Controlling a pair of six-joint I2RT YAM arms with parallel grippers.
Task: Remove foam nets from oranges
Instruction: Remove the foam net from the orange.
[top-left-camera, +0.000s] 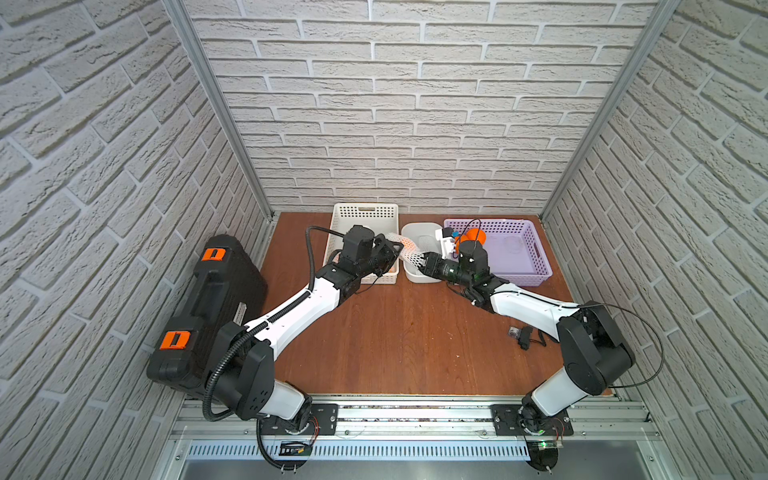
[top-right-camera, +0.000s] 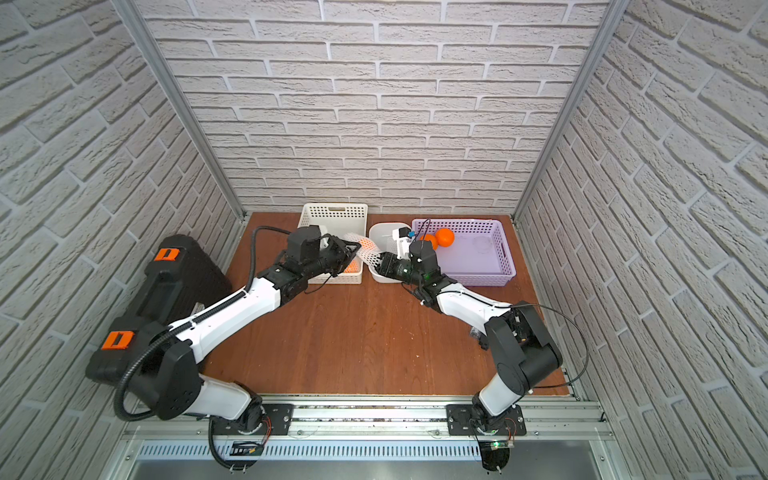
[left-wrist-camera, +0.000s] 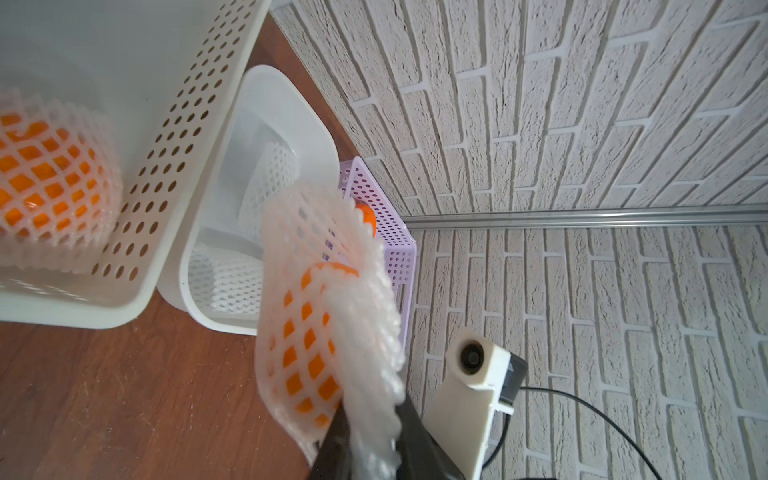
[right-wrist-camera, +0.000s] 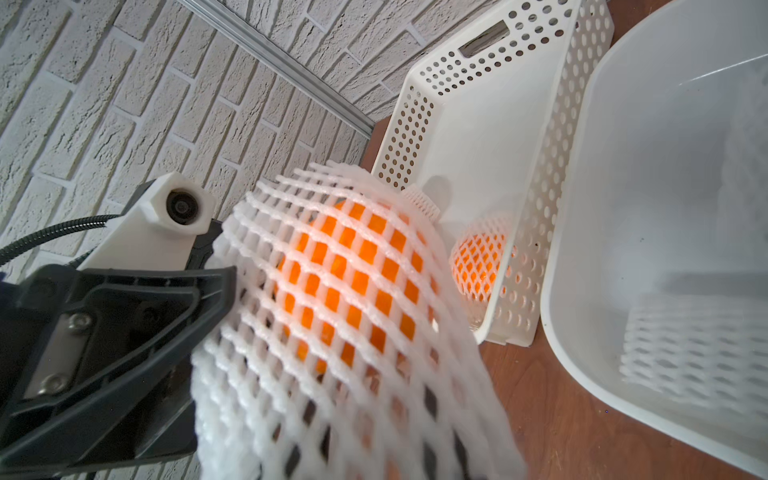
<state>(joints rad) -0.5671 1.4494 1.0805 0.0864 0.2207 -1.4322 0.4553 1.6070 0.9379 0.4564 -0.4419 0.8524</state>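
Above the gap between the white perforated basket and the white tub, at the far side of the wooden table, a foam net is stretched between the two arms in both top views. The left gripper has one end. In the left wrist view bunched mesh runs down between its narrow-set dark fingers, and the orange sits inside the net just beside them. The right gripper meets the net's other end over the tub. Mesh covers its fingers in the right wrist view, so whether they pinch it or stand apart cannot be told. Another netted orange lies in the white basket, and empty nets lie in the tub. A bare orange rests in the purple basket near the tub, with a second partly behind the right arm.
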